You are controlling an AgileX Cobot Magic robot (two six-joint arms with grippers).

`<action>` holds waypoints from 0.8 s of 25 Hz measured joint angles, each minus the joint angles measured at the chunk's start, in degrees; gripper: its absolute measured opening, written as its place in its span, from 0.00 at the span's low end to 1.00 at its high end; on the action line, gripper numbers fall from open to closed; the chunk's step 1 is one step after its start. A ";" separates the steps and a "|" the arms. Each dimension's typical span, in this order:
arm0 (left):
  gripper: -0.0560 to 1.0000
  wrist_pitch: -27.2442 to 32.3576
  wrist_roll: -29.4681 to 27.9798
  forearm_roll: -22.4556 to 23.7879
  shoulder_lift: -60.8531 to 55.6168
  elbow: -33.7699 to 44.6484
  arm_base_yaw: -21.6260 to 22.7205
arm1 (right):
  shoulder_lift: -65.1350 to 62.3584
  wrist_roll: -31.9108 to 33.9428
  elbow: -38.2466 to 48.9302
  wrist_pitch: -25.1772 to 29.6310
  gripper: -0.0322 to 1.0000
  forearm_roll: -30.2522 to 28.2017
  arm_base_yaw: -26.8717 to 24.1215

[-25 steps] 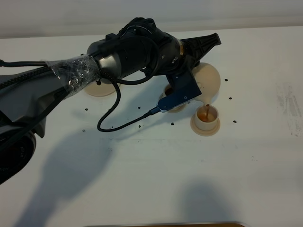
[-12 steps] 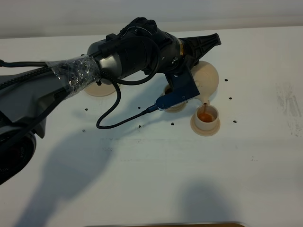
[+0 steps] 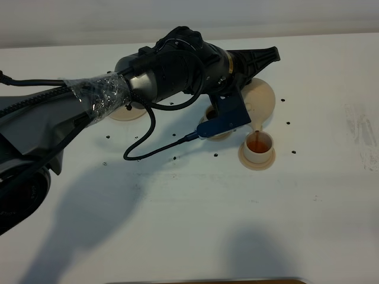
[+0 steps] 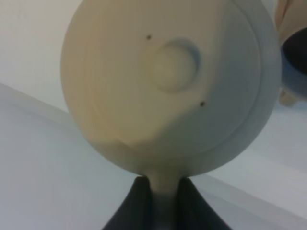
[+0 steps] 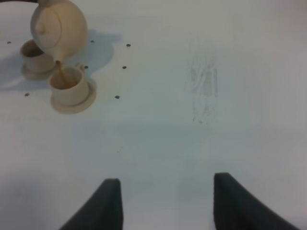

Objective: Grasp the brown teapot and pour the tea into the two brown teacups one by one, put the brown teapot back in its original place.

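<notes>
Evidently the pour into a cup is under way. The left tool (image 3: 256, 61) is clamped on the loop handle of the brown teapot (image 3: 260, 100), which hangs tilted above the desk (image 3: 195, 225) with its spout down over the near teacup (image 3: 258, 144). A thin stream of tea (image 5: 58, 68) runs into that cup, which shows brown liquid well up its wall. The far teacup (image 5: 32, 53), just beside it, looks dark inside and probably holds tea already, so this is likely the last fill. The right tool (image 5: 167, 194) hangs well apart over bare desk, its jaws apart and empty. Next, the pot needs righting before the cup overflows, then carrying across to the wide saucer (image 3: 118, 113), partly hidden behind the arm.
</notes>
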 joint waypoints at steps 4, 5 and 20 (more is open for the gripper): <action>0.13 -0.17 0.00 0.57 0.00 0.00 -0.07 | 0.00 0.00 0.00 0.00 0.46 0.00 0.00; 0.13 -0.16 0.00 0.86 0.00 0.00 -0.13 | 0.00 0.00 0.00 0.00 0.46 0.00 0.00; 0.13 -0.60 0.00 4.66 0.00 0.00 -0.99 | 0.00 0.00 0.00 0.00 0.46 0.00 0.00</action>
